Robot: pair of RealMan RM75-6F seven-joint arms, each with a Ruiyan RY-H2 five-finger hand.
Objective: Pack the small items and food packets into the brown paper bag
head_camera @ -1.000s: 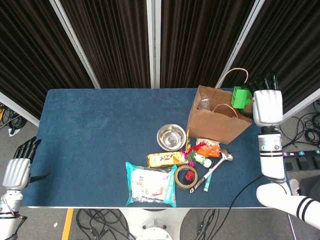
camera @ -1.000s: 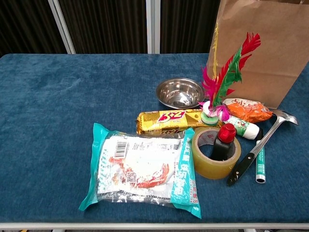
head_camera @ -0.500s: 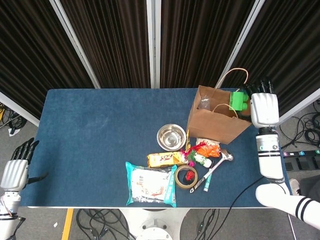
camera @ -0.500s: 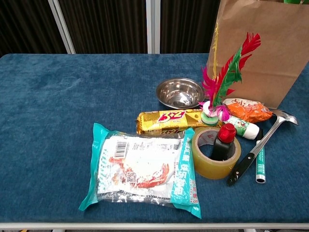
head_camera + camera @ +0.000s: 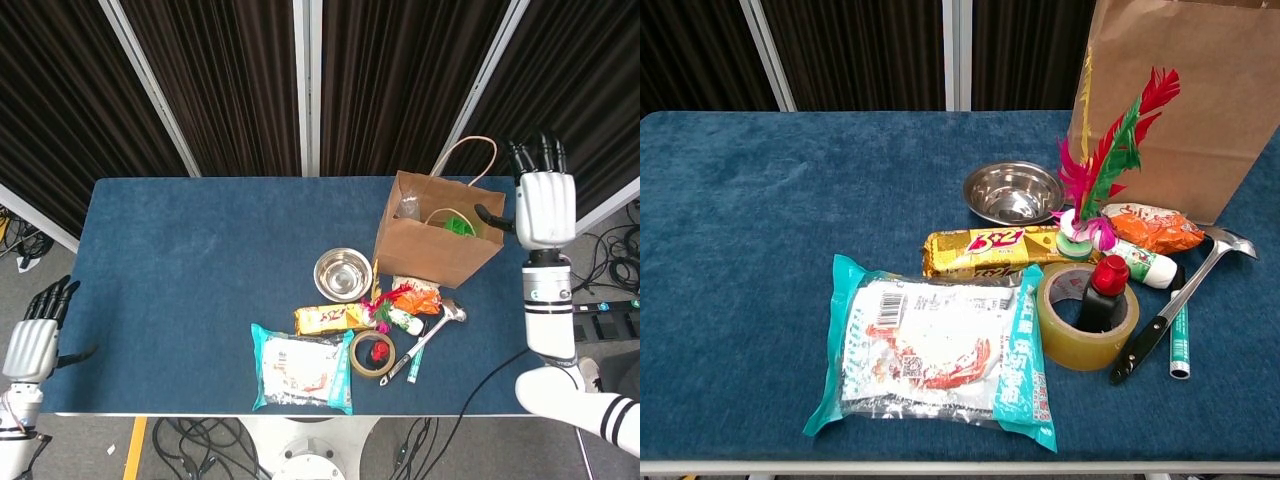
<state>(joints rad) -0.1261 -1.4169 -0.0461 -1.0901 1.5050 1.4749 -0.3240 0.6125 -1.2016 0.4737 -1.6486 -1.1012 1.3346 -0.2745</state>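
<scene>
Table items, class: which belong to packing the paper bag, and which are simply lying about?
Job: brown paper bag, green item inside it, noodle packet, gold biscuit packet, orange snack packet, tape roll, feather shuttlecock.

Possibly lying about: steel bowl, ladle.

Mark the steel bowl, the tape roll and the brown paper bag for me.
steel bowl (image 5: 1013, 191), chest view, inner bottom of the bowl
tape roll (image 5: 1065, 341), chest view, outer wall of the ring
brown paper bag (image 5: 430, 257), head view, front face of the bag
</scene>
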